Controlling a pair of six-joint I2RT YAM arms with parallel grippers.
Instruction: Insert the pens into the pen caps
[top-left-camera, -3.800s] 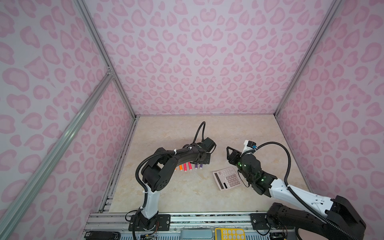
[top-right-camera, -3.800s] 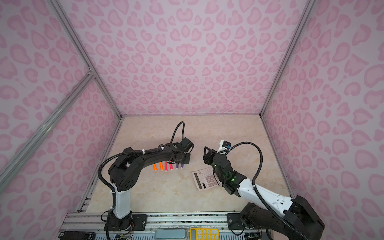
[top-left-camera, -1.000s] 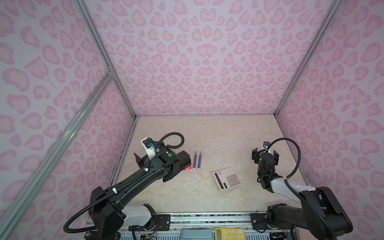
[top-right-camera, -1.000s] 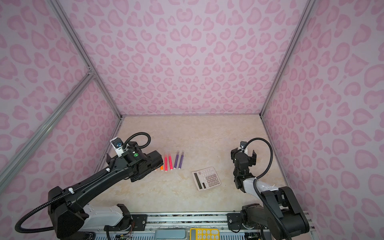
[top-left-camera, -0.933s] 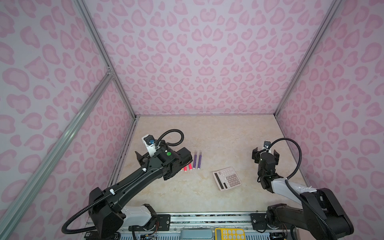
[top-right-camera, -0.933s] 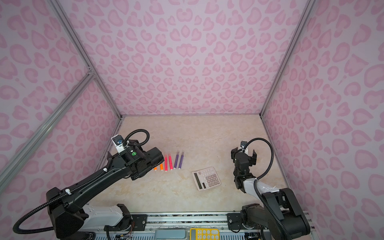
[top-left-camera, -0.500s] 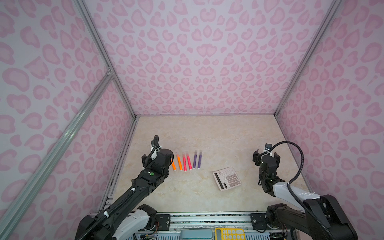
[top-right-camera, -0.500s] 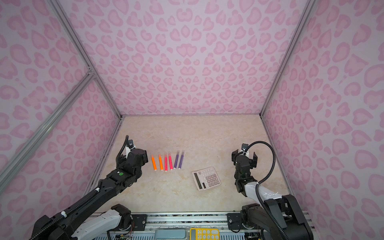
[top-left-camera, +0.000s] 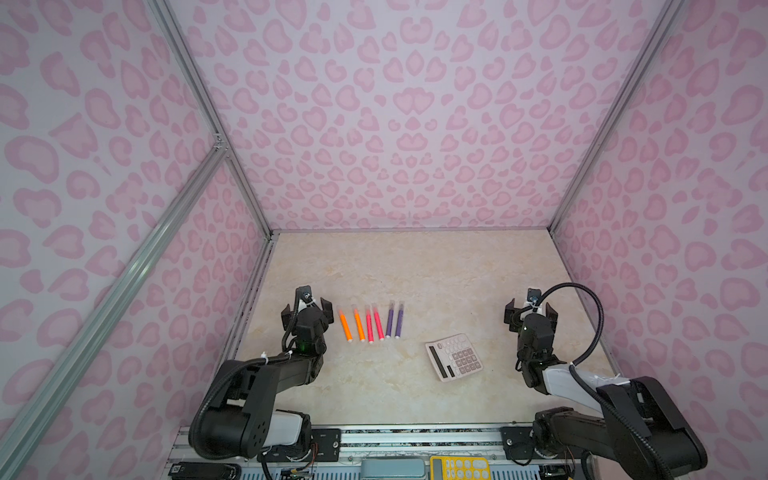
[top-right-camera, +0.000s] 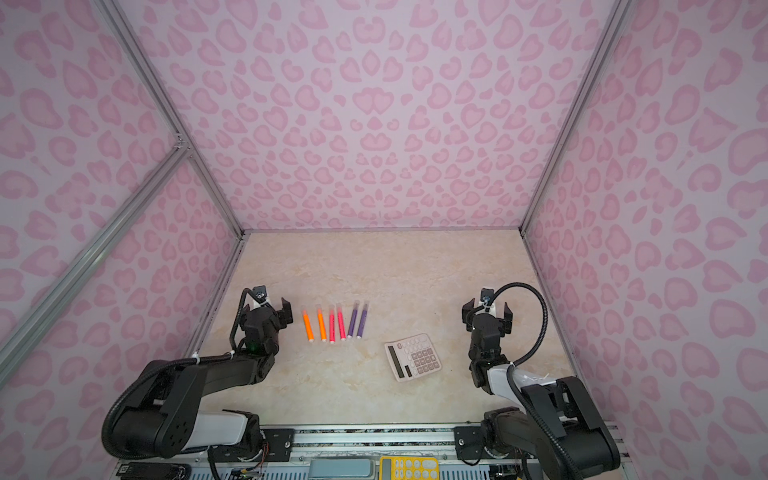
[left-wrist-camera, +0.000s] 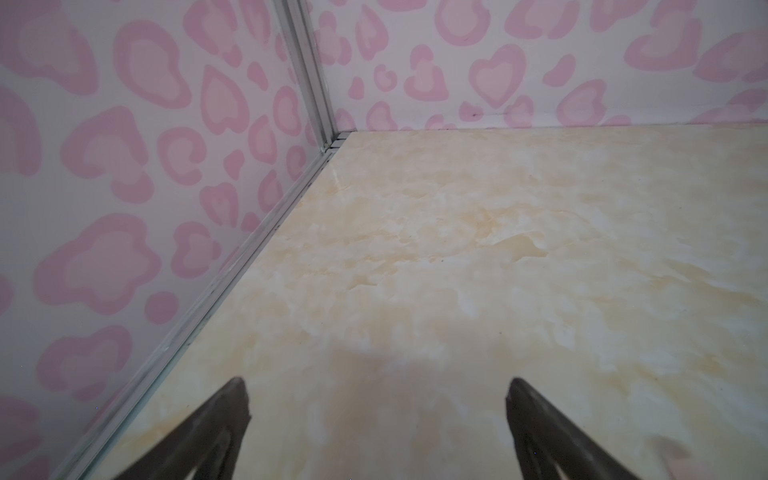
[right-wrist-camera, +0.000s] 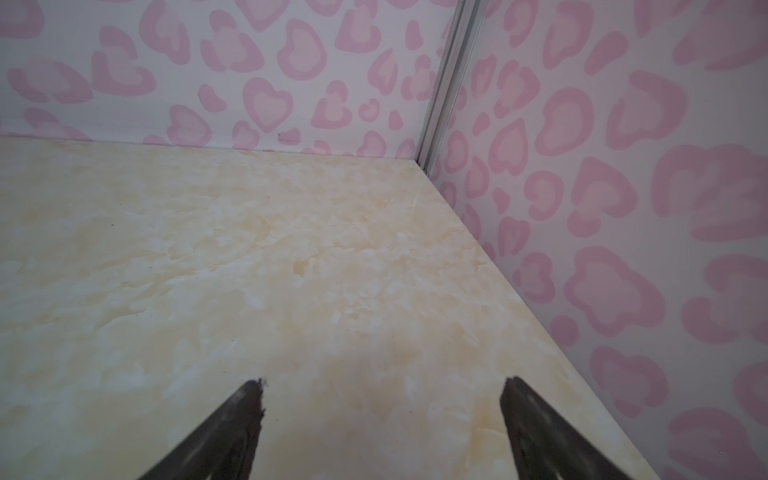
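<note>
Left gripper (top-left-camera: 306, 312), jaws wide, empty, just left of six pens (top-left-camera: 371, 324) lying side by side on the table (top-left-camera: 415, 270), orange, pink-red, purple, faint clear pen caps (top-left-camera: 401, 306) at their far ends, pink calculator (top-left-camera: 455, 357), right gripper (top-left-camera: 531, 313) wide, empty, well apart.

Pen caps (top-left-camera: 392, 304) barely discernible, yellow keypad (top-left-camera: 459, 467) cut off
</note>
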